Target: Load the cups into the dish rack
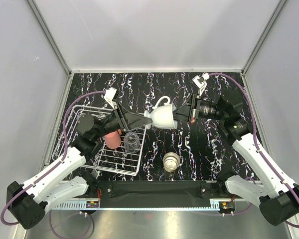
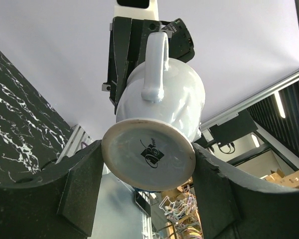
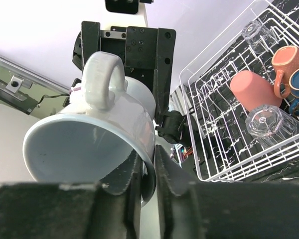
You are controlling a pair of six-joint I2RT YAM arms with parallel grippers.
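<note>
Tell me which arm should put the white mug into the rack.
Left. The left pincer brackets the base of the mug, and the rack lies on that arm's side. The right pincer pinches the rim from the other side.

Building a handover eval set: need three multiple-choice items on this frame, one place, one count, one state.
1. Where is the white mug? A in the dish rack; B set down outside it; C aloft between the left fingers and right fingers.
2. Clear glasses in the dish rack? A none; B two; C four.
3. Right fingers? A wide open; B clamped on the mug's rim; C on its handle.
C: fingers at both its ends. B: two show in the right wrist view. B: one finger each side of the rim.
</note>
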